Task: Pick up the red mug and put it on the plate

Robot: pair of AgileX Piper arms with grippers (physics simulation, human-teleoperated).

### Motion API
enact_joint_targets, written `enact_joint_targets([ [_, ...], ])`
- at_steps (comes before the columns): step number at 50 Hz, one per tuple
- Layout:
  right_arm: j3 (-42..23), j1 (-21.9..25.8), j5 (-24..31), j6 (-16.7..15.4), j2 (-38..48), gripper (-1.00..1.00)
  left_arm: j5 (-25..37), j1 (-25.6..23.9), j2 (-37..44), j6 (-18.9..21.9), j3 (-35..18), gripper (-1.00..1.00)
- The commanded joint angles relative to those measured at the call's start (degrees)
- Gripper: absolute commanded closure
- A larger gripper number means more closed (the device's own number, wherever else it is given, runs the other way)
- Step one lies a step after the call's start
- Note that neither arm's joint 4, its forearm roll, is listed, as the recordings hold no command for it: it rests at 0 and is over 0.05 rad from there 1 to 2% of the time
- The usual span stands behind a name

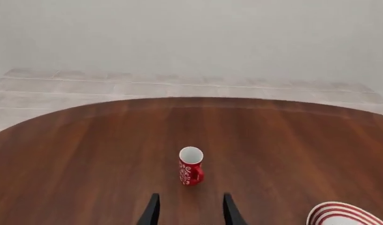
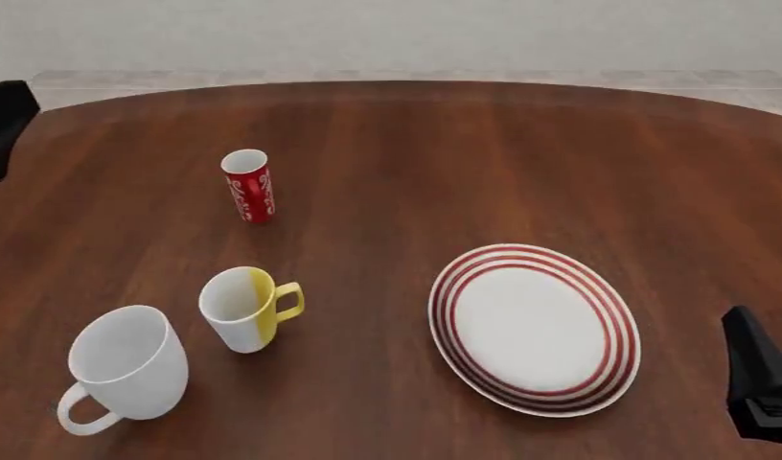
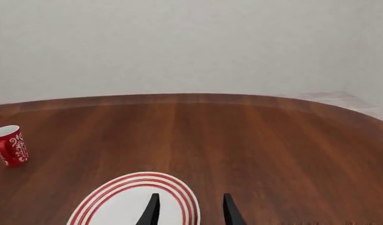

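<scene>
Left tool point(image 1: 191, 211) fingers apart, empty, lined up on the red mug point(image 1: 191, 166), which stands upright on the bench point(image 2: 494, 153), well apart from the plate point(image 2: 535, 328). Right tool point(image 3: 190, 211) fingers apart, empty, to the right of the plate

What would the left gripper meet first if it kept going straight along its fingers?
Most likely the small red mug with white script, standing upright on the wooden table, roughly centred ahead of the open left gripper; depth between them is unclear.
</scene>
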Motion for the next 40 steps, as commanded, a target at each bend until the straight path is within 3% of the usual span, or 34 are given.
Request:
enact_joint_targets([
  [1,0.0,-0.2,0.0,0.2,0.0,-1.0,3.5,-2.1,7.8,-1.8,-7.7,-1.0],
  [4,0.0,-0.2,0.0,0.3,0.0,-1.0,4.3,-1.1,9.4,-1.0,-9.7,-1.0],
  [5,0.0,-0.2,0.0,0.3,0.0,-1.0,4.9,-0.6,10.9,-3.0,-10.4,-1.0],
  [12,0.0,-0.3,0.0,0.6,0.0,-1.0,5.1,1.5,16.1,-3.7,-13.8,-1.0],
  [15,0.0,-0.5,0.0,0.7,0.0,-1.0,5.3,1.8,17.2,-2.4,-15.1,-1.0],
  [18,0.0,-0.6,0.0,0.9,0.0,-1.0,9.0,1.8,20.3,-3.3,-21.2,-1.0],
  [22,0.0,-0.6,0.0,1.0,0.0,-1.0,10.1,2.0,23.3,-5.4,-22.8,-1.0],
  [25,0.0,-0.8,0.0,1.0,0.0,-1.0,10.6,6.2,24.6,-7.5,-23.7,-1.0],
  [40,0.0,-0.7,0.0,1.1,0.0,-1.0,8.5,1.3,30.6,-6.0,-27.4,-1.0],
])
